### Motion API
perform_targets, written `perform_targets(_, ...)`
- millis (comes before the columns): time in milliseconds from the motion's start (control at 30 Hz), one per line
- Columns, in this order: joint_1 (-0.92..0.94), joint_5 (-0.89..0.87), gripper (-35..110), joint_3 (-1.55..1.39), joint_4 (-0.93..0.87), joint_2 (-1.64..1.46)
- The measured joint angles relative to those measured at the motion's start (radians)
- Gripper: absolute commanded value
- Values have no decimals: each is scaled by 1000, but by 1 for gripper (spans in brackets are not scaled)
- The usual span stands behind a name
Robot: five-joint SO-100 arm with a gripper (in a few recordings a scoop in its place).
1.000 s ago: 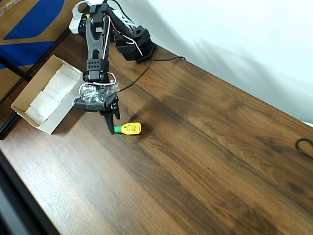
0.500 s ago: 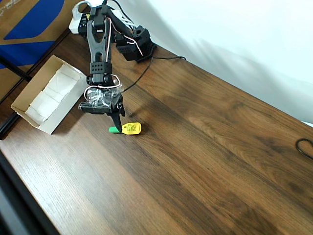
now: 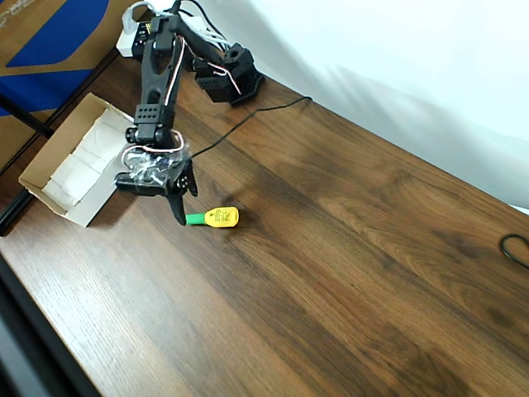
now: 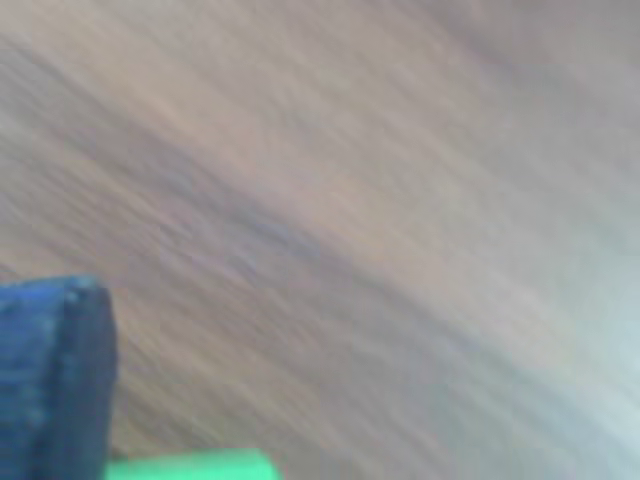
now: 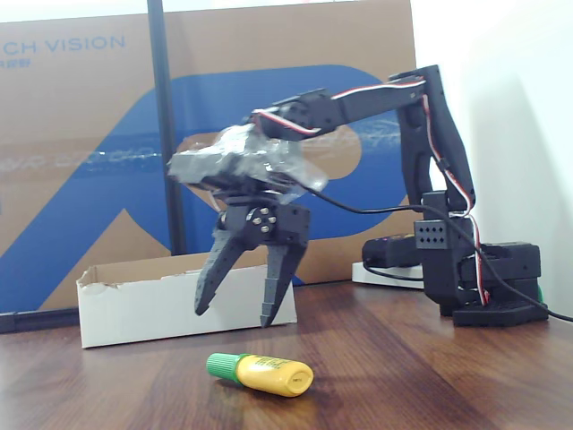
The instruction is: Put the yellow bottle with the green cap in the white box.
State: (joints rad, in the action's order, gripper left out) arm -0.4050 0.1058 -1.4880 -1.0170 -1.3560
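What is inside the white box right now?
In the overhead view the white box holds only white paper lining its bottom; the yellow bottle lies outside on the table. In the fixed view the box's front wall hides its interior.

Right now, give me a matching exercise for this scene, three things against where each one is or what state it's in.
Things:
1. yellow bottle with the green cap
2. gripper
3. white box

States:
A. open, lifted above the table
B. lying on its side on the wood
C. at the table's edge, white paper inside

Pairs: 1-B, 2-A, 3-C
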Motion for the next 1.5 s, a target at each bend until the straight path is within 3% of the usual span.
perform_targets(467,17,-12,34,92,-350,87)
perform_targets(867,35,-51,34,91,-365,-8)
perform_targets(1500,8,-37,31,276,-305,267)
